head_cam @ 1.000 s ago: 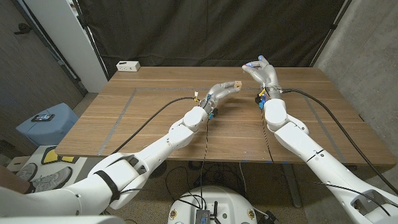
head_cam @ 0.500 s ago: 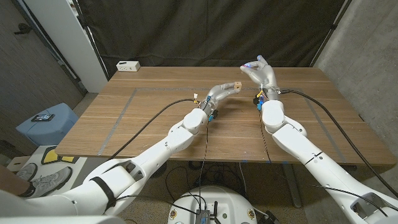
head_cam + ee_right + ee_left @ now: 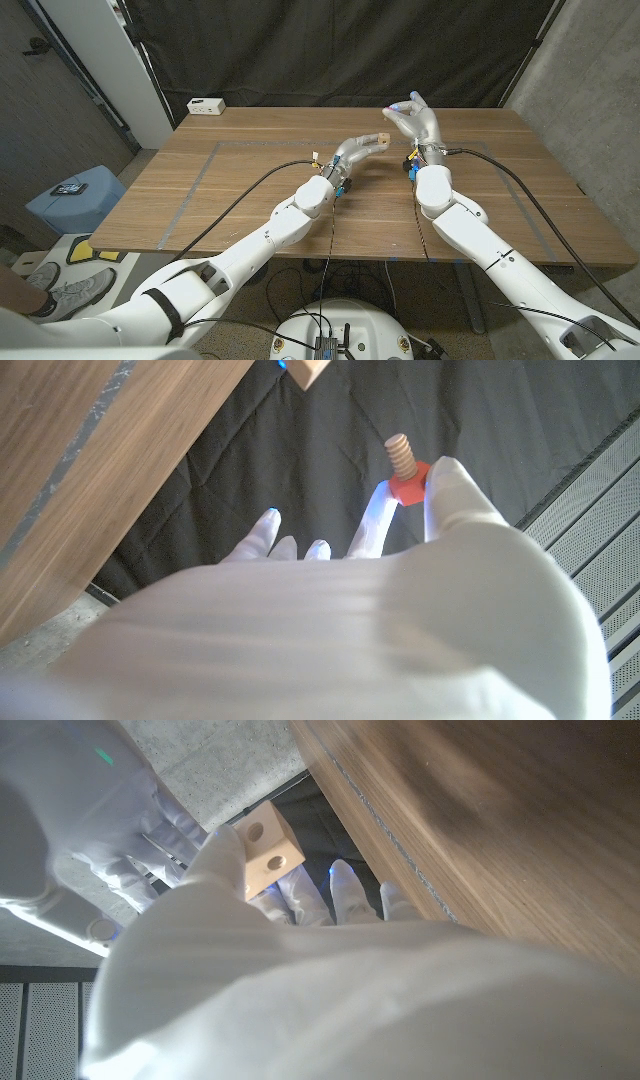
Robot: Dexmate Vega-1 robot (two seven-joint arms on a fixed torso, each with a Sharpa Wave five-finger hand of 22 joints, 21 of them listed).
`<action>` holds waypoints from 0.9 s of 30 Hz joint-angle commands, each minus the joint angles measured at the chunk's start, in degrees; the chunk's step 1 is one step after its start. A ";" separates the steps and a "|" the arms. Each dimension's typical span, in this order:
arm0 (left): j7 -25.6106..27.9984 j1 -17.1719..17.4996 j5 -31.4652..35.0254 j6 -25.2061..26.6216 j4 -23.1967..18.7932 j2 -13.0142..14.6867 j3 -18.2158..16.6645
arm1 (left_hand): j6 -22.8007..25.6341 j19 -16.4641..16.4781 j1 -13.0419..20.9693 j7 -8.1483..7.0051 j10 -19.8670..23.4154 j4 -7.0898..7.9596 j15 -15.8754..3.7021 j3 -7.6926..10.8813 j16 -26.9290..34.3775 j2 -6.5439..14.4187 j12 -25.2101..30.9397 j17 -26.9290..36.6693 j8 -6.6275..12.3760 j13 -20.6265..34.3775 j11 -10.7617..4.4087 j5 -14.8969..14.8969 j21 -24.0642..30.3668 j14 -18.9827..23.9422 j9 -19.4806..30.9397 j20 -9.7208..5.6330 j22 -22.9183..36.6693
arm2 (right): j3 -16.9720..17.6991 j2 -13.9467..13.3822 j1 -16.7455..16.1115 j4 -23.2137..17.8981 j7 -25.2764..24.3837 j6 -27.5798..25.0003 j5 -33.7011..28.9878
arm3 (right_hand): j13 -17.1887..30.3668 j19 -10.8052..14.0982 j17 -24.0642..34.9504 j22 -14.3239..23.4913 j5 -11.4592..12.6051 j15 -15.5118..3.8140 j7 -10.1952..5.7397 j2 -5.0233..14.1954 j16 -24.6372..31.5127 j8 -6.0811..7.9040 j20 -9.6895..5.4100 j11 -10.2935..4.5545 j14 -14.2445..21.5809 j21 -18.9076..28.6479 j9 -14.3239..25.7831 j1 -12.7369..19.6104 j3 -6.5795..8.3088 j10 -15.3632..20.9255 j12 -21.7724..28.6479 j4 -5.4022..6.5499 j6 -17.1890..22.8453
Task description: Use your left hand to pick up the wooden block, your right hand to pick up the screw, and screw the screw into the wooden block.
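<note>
— Where is the wooden block [image 3: 380,137]?
— The left hand [image 3: 358,148] holds it up over the middle of the counter [image 3: 250,190], fingers [image 3: 232,855] clamped on it.
— And the screw [image 3: 403,465]?
— The right hand [image 3: 418,121] pinches its red head, above the block. They are near, not touching.

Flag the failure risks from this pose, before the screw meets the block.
1. The right robot hand pinches the screw only by its red head, at the fingertips; contact force could tip or drop it.
2. The left robot hand holds the wooden block at its fingertips above the table; pushing may twist it.
3. The block shows more than one hole; misalignment is likely.
</note>
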 commanded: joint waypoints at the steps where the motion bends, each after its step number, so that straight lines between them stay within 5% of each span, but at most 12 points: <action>1: -0.44 -0.23 0.12 0.31 0.40 -0.29 0.32 | -0.07 0.14 0.24 -0.25 -0.28 -0.29 -3.16 -0.08 0.07 0.56 -0.06 0.01 0.37 0.07 -0.13 0.42 0.44 0.00 0.14 -0.03 0.10 | -0.69 0.61 -0.53 0.17 0.26 0.78 -0.20 | 0.30 0.27 -0.07 0.12 0.30 -0.03 0.04 0.05 0.22 0.20 -0.11 -0.11 0.57 -0.13 -0.02 0.52 -0.42 0.66 -0.08 -0.11 0.32; 27: -2.20 -3.24 -0.12 -1.68 6.31 -2.37 0.80 | 0.49 0.20 -0.03 -0.34 -0.06 -0.14 -3.18 -0.29 0.24 0.48 0.02 0.06 0.58 0.13 -0.15 0.35 0.44 0.49 0.15 0.02 0.10 | -1.42 1.29 0.68 2.75 -0.30 0.66 -1.70 | 0.35 -0.57 0.14 0.13 0.56 -0.54 -0.23 -0.38 -0.14 0.43 -1.16 -0.81 0.19 -0.48 -0.69 1.11 -0.04 0.51 -0.45 -0.40 0.45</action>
